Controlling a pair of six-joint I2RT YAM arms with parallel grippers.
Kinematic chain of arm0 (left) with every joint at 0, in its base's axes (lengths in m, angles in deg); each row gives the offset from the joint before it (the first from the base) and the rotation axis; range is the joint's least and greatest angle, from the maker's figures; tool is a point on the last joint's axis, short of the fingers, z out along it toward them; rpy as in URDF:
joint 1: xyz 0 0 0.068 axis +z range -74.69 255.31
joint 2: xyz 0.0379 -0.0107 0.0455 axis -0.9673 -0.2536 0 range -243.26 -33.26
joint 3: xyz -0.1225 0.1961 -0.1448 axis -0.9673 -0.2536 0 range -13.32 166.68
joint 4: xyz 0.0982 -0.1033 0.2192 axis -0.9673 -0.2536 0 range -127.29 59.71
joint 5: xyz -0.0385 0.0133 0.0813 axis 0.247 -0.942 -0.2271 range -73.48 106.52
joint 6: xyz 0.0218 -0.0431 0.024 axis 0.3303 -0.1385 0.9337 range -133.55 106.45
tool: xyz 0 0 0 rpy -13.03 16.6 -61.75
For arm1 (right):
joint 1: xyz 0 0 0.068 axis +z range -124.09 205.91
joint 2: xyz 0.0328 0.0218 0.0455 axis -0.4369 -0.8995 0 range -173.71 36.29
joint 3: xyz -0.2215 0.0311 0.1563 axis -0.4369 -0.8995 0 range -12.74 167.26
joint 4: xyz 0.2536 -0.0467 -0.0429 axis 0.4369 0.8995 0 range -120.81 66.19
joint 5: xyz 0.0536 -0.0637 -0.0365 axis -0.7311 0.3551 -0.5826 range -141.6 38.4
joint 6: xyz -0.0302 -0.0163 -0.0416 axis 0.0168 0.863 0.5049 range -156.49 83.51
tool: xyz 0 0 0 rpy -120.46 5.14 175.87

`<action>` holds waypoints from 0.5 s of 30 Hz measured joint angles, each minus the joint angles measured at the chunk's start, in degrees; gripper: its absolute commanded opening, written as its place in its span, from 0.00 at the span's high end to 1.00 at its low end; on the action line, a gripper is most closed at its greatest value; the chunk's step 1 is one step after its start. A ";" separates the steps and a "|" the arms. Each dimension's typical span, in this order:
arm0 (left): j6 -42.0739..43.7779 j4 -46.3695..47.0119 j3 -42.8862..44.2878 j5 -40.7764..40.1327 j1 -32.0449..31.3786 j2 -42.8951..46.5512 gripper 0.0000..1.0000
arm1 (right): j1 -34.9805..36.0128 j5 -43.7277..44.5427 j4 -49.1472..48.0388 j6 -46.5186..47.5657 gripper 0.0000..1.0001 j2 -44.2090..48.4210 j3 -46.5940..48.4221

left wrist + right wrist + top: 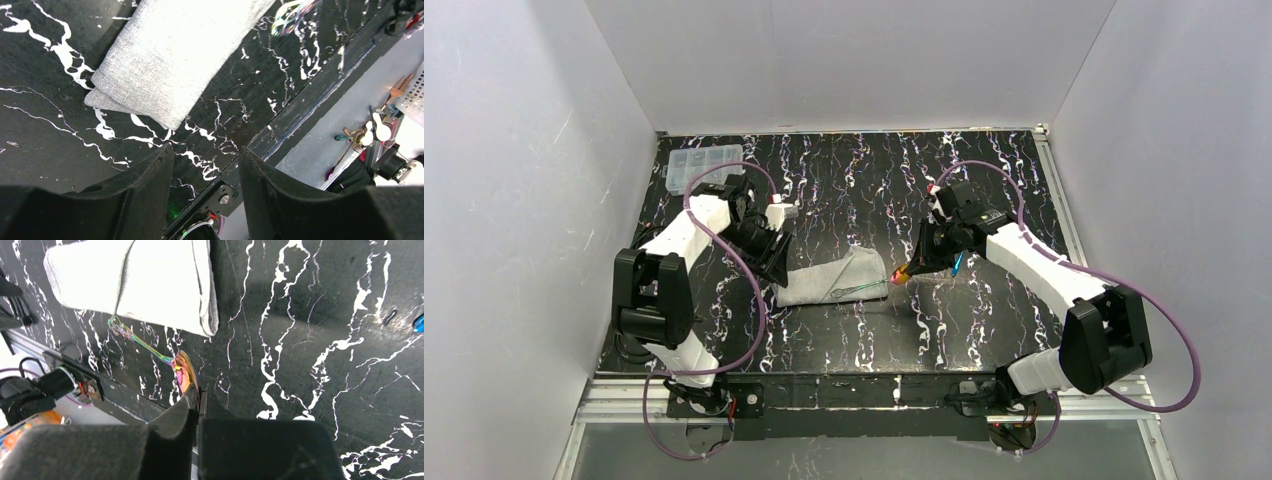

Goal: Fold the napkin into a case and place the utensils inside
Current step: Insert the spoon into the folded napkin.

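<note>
Marbled table [854, 170]: case [829, 282] centre, clear box [703, 166] far-left

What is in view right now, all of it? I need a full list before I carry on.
case: one, light grey, folded flat mid-table.
iridescent utensil: one, gold-pink, in the right arm's jaws, handle tip at the case's edge.
blue utensil: one, bright blue, on the table by the right arm's wrist.
compartment box: one, clear, far left corner.
table: one, black with white veins.
cables: two, purple, one along each arm.
left arm: one, white and black, jaws open and empty at the case's left end.
right arm: one, white and black, jaws shut on the iridescent utensil.
</note>
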 measured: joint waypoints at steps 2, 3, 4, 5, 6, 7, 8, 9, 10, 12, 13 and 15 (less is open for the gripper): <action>-1.16 2.16 -2.03 -0.85 0.00 0.00 0.53 | 0.00 1.16 -0.68 -0.74 0.99 -0.04 0.00; -1.68 3.23 -2.93 -1.36 0.00 0.00 0.53 | 0.00 1.64 -0.81 -0.87 0.99 -0.11 0.02; -2.23 4.20 -3.67 -1.81 0.00 0.00 0.54 | 0.00 2.10 -0.90 -0.94 0.99 -0.22 0.02; -2.67 4.96 -4.15 -2.16 0.00 -0.02 0.55 | 0.00 2.64 -0.87 -1.05 0.99 -0.52 0.04; -3.10 5.64 -4.35 -2.62 0.00 -0.13 0.55 | 0.00 3.02 -0.87 -1.09 0.99 -0.85 0.09; -3.48 6.36 -4.37 -3.02 0.00 -0.37 0.56 | 0.00 3.32 -0.92 -1.14 0.99 -1.31 0.11; -3.74 7.21 -4.37 -3.45 0.00 -0.70 0.56 | 0.00 3.63 -1.03 -1.18 0.99 -1.81 0.11; -4.00 7.87 -4.37 -3.91 0.00 -1.03 0.57 | 0.00 3.91 -1.18 -1.27 0.99 -2.29 0.11; -4.22 8.50 -4.37 -4.57 0.00 -1.46 0.57 | 0.00 4.17 -1.33 -1.36 0.99 -2.80 0.11; -4.37 9.42 -4.42 -5.42 0.00 -2.25 0.57 | 0.00 4.52 -1.84 -1.62 0.99 -3.67 0.11; -4.46 9.77 -4.50 -5.79 0.00 -2.62 0.58 | 0.00 4.61 -2.19 -1.79 0.99 -4.02 0.11; -4.48 10.45 -4.83 -6.23 0.00 -3.54 0.59 | 0.00 4.68 -2.69 -2.01 0.99 -4.42 0.11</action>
